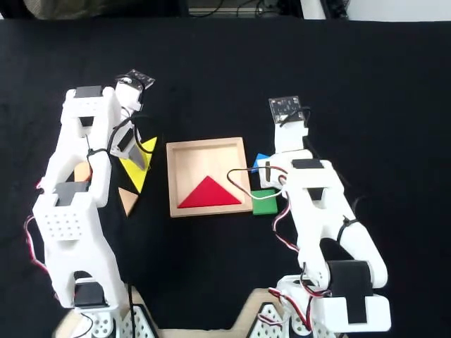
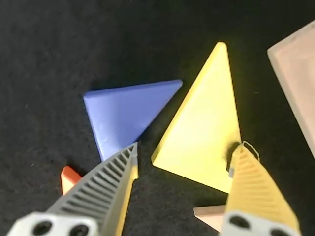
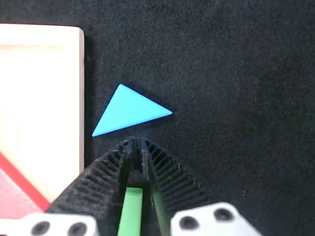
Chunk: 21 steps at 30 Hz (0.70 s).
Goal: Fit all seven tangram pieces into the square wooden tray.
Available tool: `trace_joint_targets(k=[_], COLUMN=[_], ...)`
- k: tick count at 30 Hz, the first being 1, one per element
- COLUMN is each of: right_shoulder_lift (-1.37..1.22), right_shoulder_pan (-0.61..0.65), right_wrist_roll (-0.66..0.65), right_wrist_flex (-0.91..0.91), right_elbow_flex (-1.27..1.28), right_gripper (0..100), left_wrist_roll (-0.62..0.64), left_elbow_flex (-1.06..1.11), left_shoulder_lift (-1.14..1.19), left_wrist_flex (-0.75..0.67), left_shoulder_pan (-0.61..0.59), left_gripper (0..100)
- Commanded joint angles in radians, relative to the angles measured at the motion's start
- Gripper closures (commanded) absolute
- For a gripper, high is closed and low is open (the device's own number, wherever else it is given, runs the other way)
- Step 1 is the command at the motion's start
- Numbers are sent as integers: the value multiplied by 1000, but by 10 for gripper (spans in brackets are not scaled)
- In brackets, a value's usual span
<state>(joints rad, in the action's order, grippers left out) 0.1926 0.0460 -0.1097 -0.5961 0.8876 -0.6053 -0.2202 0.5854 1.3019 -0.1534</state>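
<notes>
**Yellow triangle straddled by the left fingers; one piece seated in the tray**

The left gripper (image 2: 187, 147) is held with its fingers spread to either side of the yellow triangle (image 2: 204, 123), which lies flat on the black worktop (image 1: 366, 84) beside the wooden tray (image 1: 205, 146), probably so it can be clamped. The red triangle (image 1: 209, 193) is set against one tray wall, leaving room for the rest. The right gripper (image 3: 137, 143) is pressed together on nothing, just short of the light blue triangle (image 3: 129, 110).

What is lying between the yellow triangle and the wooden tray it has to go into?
Nothing visible. Only bare black table separates the yellow triangle from the tray rim. Inside the tray lies just the red triangle, leaving room.
</notes>
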Motion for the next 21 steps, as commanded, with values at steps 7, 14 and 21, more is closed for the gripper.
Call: trace_joint_targets(k=[7, 14, 21], right_shoulder_lift=[1, 1, 1], right_shoulder_pan=[12, 12, 12], right_wrist_roll=[-9, -9, -9], right_wrist_flex=[20, 20, 20], right_elbow_flex=[-28, -28, -28], right_gripper=[987, 987, 987], left_wrist_roll=[0, 34, 37], left_elbow_flex=[8, 24, 24], left_shoulder_lift=[2, 2, -3], left_wrist_flex=[-14, -14, -9], left_shoulder_pan=[51, 108, 174], left_gripper=[711, 712, 806])
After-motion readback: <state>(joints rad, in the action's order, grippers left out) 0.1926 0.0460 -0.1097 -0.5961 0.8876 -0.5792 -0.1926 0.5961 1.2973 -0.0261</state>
